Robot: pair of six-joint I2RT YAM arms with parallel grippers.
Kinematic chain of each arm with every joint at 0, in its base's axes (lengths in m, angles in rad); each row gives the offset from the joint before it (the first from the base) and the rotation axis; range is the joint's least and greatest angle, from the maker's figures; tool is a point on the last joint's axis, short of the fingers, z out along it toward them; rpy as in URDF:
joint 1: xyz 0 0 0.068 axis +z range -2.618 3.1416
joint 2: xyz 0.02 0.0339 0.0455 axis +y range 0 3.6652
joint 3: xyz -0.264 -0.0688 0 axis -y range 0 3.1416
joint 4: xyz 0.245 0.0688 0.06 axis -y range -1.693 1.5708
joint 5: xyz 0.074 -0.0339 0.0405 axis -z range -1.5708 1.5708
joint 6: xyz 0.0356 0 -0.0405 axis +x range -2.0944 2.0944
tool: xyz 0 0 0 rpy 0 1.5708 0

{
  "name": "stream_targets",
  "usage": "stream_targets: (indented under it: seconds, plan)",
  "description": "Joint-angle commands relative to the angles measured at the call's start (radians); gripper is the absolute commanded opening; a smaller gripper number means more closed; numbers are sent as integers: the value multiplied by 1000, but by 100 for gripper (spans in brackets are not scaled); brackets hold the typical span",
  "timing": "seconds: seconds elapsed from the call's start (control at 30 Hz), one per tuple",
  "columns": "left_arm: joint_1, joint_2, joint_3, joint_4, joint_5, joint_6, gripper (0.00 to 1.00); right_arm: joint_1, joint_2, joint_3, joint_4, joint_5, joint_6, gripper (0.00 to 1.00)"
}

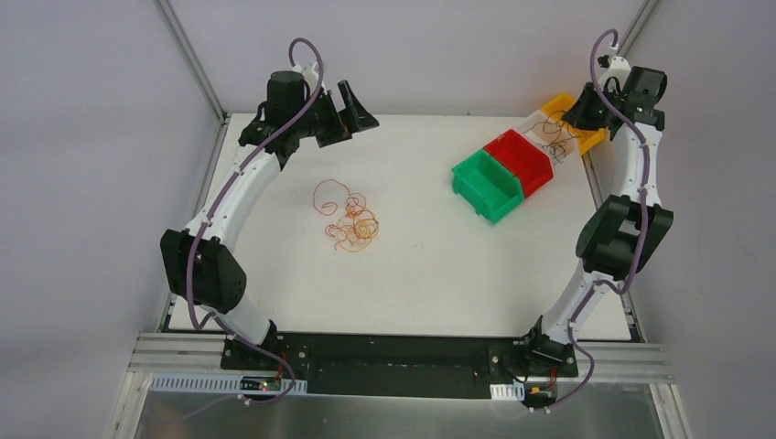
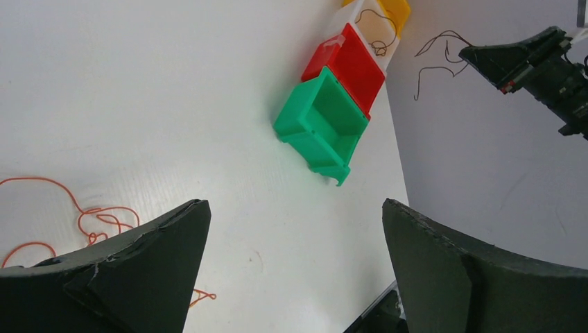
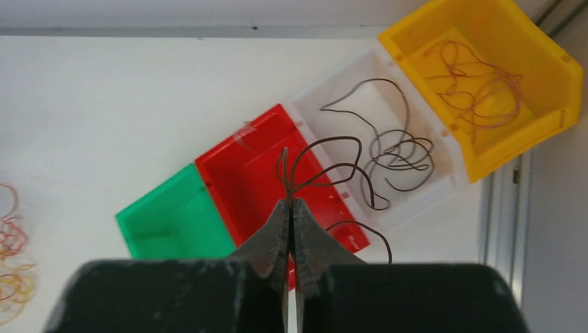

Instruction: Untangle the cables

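Landmark = the green open-top plastic bin (image 1: 487,186), near end of a diagonal row w/ a red plastic bin (image 1: 523,163), a clear-white plastic bin (image 1: 552,137) and a yellow plastic bin (image 1: 576,114) beyond it. The cables (image 1: 348,219), a loose heap of hair-thin curly red, orange and yellow wires, lie flat on the white table (image 1: 421,274) well left of the green bin, nothing touching them. L gripper (image 1: 355,108), black, two-finger, hangs in the air left of and beyond the green bin, fingers wide apart, empty. R gripper (image 3: 291,202) is up over the row just past the green bin, fingers pressed together on one dark brown curly wire (image 3: 326,156) whose loops spring free above the tips. More dark wire sits in the clear-white bin, brownish ones in the yellow bin; green and red look empty. Handling, my guess: wires nearly weightless, soft but springy, prob. snag on each other so pulling one drags its neighbours, and thin enough to slip from flat pads. Best hold for L: the red loop (image 1: 328,197) sticking out on the heap's side away from the green bin. Pinch fully, lift slow.
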Motion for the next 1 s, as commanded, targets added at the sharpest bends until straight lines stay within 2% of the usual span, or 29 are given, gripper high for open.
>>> stream_targets:
  seconds: [0.0,0.23,0.4,0.73,0.97]
  plan:
    - [-1,-41,-15,-20,-6,60,99,-33,118,150,-53,65,-142,0]
    - [0,-40,-11,-56,-15,96,99,-39,358,393,-102,-9,-147,0]
    - [4,-40,-9,-82,-24,116,99,-34,485,497,-53,-37,-130,0]
    - [9,-15,-8,-104,-24,125,99,14,580,497,176,-82,-75,0]
    - [14,11,10,-117,-22,128,99,42,628,509,233,-73,-41,0]
